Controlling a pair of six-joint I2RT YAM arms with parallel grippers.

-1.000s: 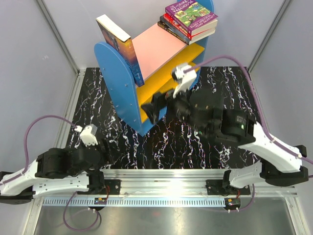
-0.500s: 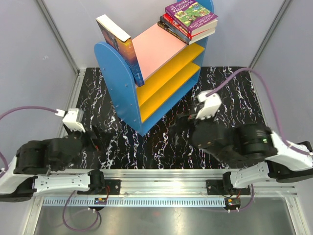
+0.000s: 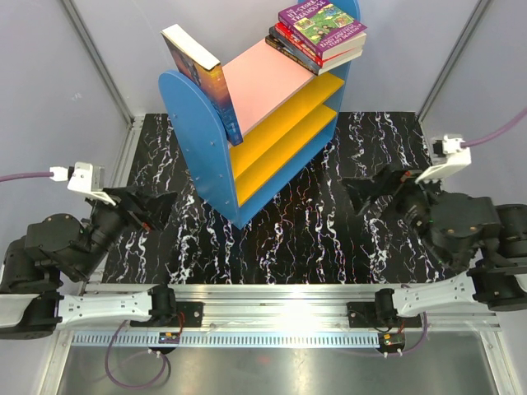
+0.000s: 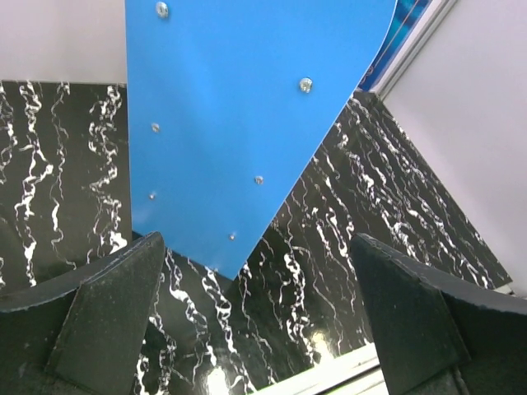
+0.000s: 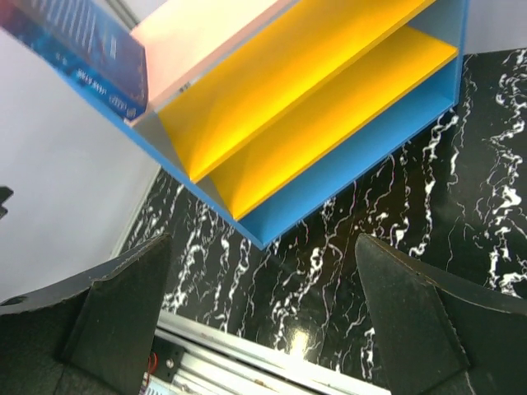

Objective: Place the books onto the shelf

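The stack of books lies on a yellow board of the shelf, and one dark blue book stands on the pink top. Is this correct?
Not quite: the stack of books lies on the pink top board too, not on a yellow board, as the top external view shows. The dark blue book does stand on the pink top.

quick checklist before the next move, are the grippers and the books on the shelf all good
1. Left gripper open and empty: ok
2. Right gripper open and empty: ok
3. Both grippers apart from the shelf: ok
4. Stack of books lying flat on the pink top board: ok
5. Dark blue book standing steady at the other end: ok
6. No book seen on the table: ok
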